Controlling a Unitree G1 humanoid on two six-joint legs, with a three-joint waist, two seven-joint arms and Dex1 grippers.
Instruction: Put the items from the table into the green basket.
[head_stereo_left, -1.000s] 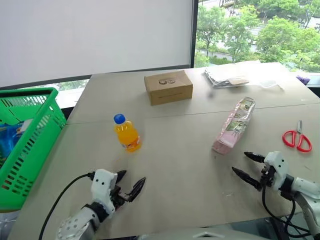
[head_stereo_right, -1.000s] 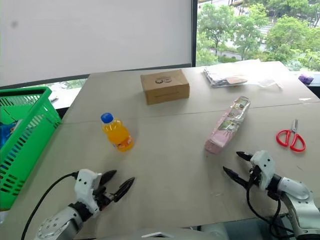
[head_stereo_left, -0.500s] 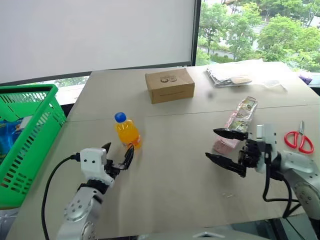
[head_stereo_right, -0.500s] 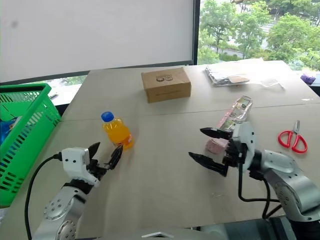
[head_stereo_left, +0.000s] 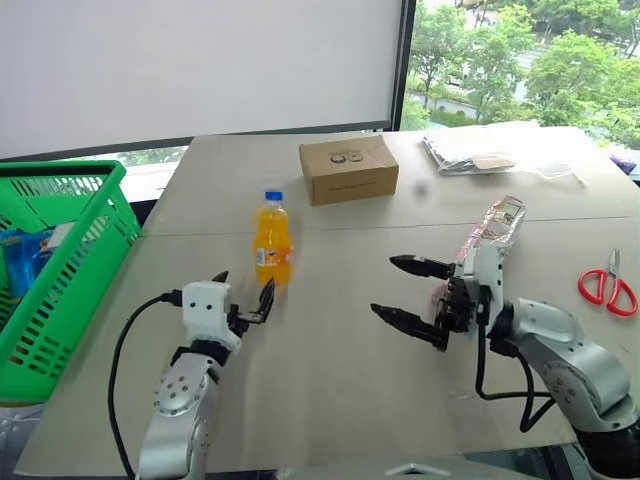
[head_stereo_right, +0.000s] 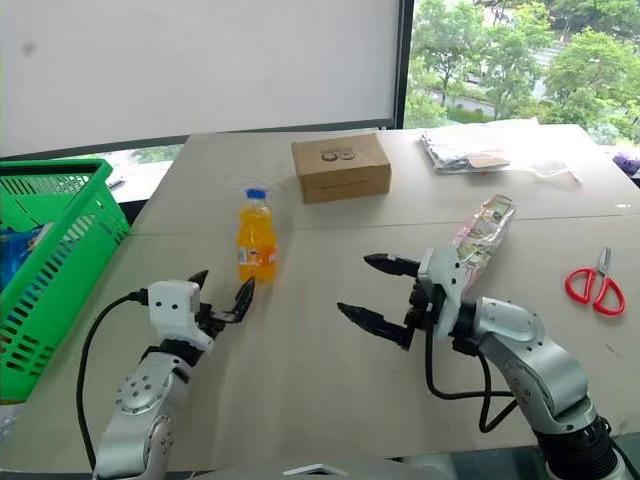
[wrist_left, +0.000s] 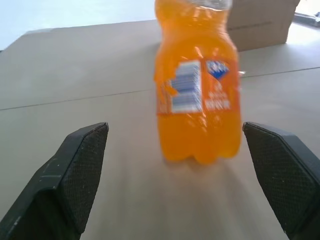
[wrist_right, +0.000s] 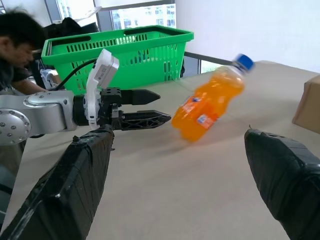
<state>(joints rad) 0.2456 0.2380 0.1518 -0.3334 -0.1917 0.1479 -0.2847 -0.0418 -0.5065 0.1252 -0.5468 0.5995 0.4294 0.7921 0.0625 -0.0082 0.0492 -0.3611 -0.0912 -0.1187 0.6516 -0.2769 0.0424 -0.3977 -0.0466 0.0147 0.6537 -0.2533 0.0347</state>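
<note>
Here we have the bottle (head_stereo_left: 272, 239) leaning toward the back of the table just beyond our left gripper (head_stereo_left: 243, 301), its jaws wide, while the right gripper (head_stereo_left: 408, 296), also wide, stands farther off.

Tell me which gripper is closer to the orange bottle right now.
Left. The left gripper, open, sits just short of the orange bottle, which leans toward the back of the table. The right gripper, also open, is farther off toward the pink packet.

Two silver-grey jointed arms, white blocky wrist housings, left gripper (head_stereo_left: 243, 302) and right gripper (head_stereo_left: 408, 295) each with two tapered black fingers, black cable looping from each wrist along the forearm, black collar between housing and forearm
</note>
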